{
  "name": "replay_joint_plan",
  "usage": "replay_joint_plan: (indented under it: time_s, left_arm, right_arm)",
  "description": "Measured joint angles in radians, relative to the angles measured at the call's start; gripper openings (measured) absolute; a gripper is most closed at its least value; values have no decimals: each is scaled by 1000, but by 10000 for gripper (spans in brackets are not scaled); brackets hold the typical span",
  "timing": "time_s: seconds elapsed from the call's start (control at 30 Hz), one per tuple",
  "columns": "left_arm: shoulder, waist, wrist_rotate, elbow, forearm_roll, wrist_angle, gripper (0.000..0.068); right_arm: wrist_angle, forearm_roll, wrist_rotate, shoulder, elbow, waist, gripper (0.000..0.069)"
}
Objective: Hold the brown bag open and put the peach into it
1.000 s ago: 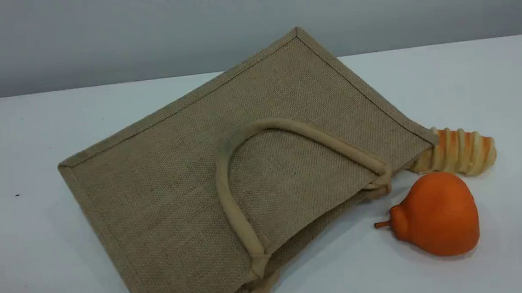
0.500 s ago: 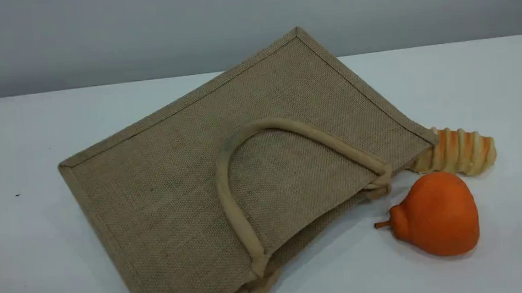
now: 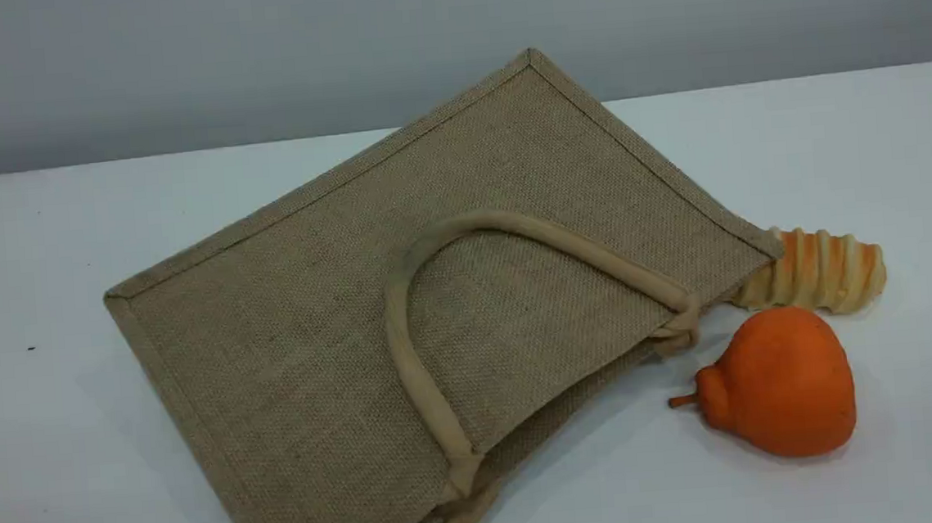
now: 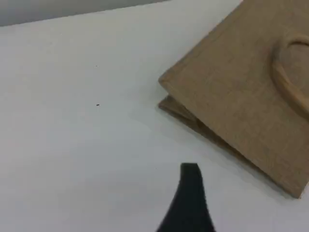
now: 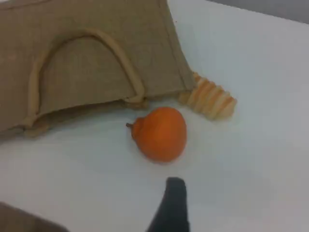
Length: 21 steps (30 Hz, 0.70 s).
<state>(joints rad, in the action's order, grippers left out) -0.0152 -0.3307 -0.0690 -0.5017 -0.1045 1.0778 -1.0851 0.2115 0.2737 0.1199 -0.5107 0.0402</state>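
Observation:
The brown bag [image 3: 314, 321] lies flat on the white table, its mouth toward the lower right and nearly closed. One beige handle [image 3: 407, 356] rests looped on its upper face. The peach is the orange fruit right of the bag. Neither arm appears in the scene view. In the left wrist view a single black fingertip [image 4: 189, 193] hovers over bare table, left of the bag's corner [image 4: 231, 96], holding nothing. In the right wrist view a single black fingertip [image 5: 173, 203] hangs just below the orange fruit [image 5: 161, 133], apart from it, with the bag [image 5: 96, 53] farther up.
The orange pear-shaped peach [image 3: 778, 383] lies just right of the bag's mouth. A ridged cream-and-orange bread roll [image 3: 823, 269] sits behind it, partly tucked under the bag's right corner. A grey wall backs the table [image 3: 900, 141]. A blurred brown shape [image 5: 19, 220] fills the right wrist view's bottom left corner.

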Motion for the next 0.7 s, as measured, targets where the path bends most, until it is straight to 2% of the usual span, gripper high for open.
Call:
replay_joint_plan:
  time_s: [0.1, 0.2, 0.53, 0.7]
  left_arm:
    - [16, 1, 0, 0, 0, 1, 547]
    - [15, 31, 2, 0, 2, 0, 547]
    - [15, 221, 4, 0, 2, 0, 547]
    - [15, 277, 4, 0, 2, 0, 547]
  right_arm:
    - [0, 1, 0, 0, 0, 0, 587]
    - [0, 1, 1, 0, 0, 0, 587]
    - [0, 4, 0, -113, 0, -15, 587]
    - [0, 5, 0, -122, 0, -15, 587]
